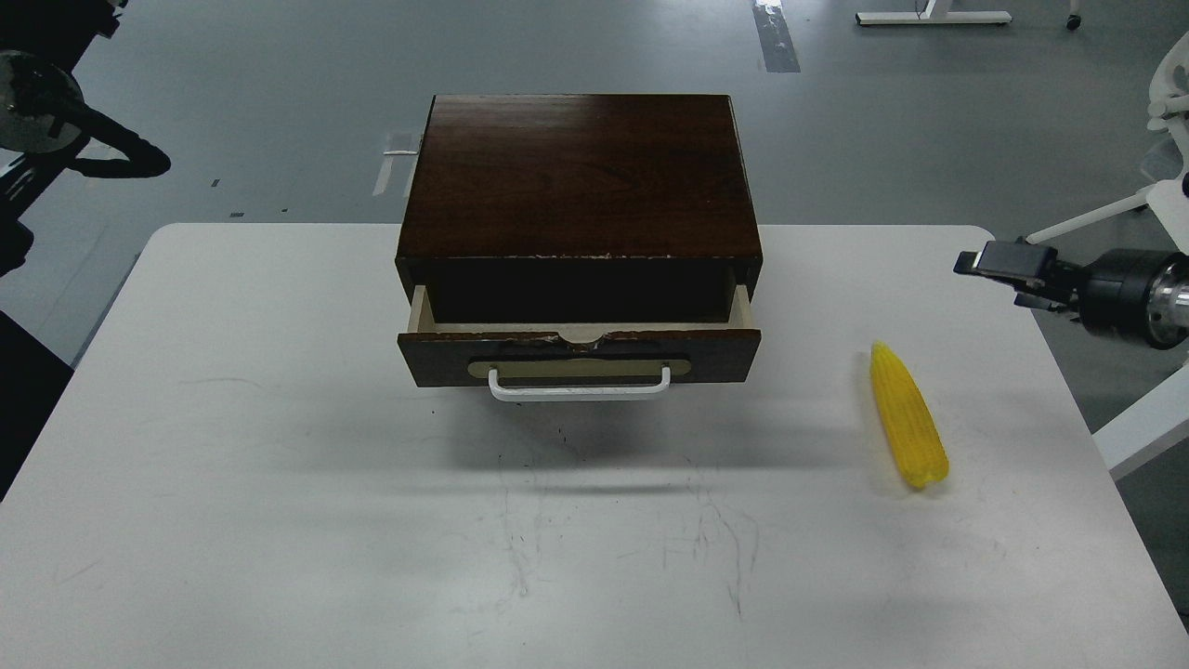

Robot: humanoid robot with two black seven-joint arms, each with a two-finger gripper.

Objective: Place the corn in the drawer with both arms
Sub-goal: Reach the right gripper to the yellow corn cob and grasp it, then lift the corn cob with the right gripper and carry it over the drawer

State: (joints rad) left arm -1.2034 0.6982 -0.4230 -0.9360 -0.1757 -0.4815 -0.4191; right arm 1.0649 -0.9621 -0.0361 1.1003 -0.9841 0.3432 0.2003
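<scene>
The yellow corn [907, 418] lies on the white table [279, 465] to the right of the cabinet, its pointed end facing away from me. The dark wooden cabinet [576, 172] stands at the table's back middle. Its drawer [715, 356] is pulled partly out, showing pale sides and a white bar handle [578, 388]; the inside is dark. My right gripper [1001, 262] reaches in from the right edge, above and to the right of the corn, not touching it; its fingers cannot be told apart. Only part of my left arm [56, 111] shows at the top left corner; its gripper is out of view.
White chair legs and a desk frame [1105, 218] stand on the grey floor beyond the table's right side. The table's right edge runs close to the corn.
</scene>
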